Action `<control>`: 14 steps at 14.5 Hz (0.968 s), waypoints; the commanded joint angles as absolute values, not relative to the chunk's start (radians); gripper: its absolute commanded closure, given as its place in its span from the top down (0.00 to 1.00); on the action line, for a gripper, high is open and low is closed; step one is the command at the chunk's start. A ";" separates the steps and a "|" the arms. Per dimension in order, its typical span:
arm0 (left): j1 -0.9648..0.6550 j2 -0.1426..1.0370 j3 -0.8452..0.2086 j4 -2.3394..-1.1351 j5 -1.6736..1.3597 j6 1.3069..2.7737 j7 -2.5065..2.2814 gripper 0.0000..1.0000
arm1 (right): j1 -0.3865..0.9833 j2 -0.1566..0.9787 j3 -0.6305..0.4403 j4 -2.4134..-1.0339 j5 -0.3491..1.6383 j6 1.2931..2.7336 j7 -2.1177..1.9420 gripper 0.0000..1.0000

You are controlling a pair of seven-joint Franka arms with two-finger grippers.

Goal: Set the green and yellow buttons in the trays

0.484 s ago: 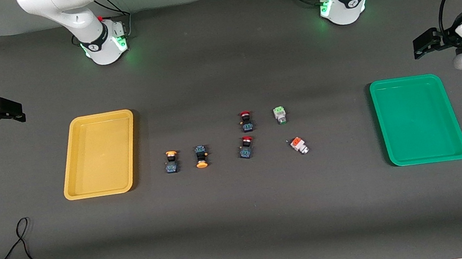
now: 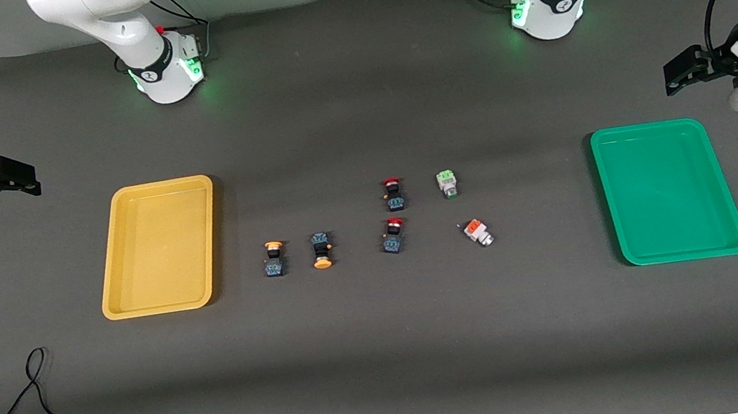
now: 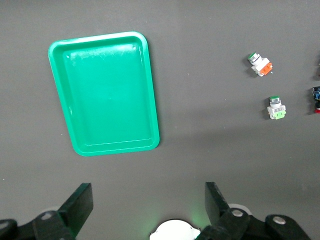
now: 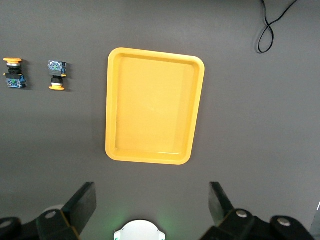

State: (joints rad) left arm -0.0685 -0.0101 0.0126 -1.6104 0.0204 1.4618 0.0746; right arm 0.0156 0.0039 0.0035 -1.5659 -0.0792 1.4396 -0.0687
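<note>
Both claws wide open and empty: left gripper [image 2: 675,74] hangs near green tray [image 2: 668,192]; grey-bodied buttons [image 2: 447,184] lie toward its eight o'clock; right gripper [image 2: 22,176] waits by yellow tray [image 2: 158,247].

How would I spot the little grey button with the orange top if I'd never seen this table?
Start at the green tray at the left arm's end of the table. Two pale grey buttons lie beside it, toward the middle. The orange-topped button lies nearer the front camera; the green-topped button lies farther.
</note>
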 commanded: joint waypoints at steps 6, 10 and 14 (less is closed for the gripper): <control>-0.083 -0.008 0.021 -1.634 0.015 1.468 0.074 1.00 | 0.012 0.012 0.002 -1.543 -0.083 1.436 -0.049 1.00; -0.098 -0.066 0.014 -1.779 -0.052 1.558 0.069 1.00 | 0.008 0.012 -0.018 -1.532 -0.081 1.436 -0.063 1.00; -0.185 -0.132 -0.072 -1.959 -0.077 1.722 -0.137 1.00 | 0.015 0.032 -0.031 -1.525 -0.068 1.439 -0.192 1.00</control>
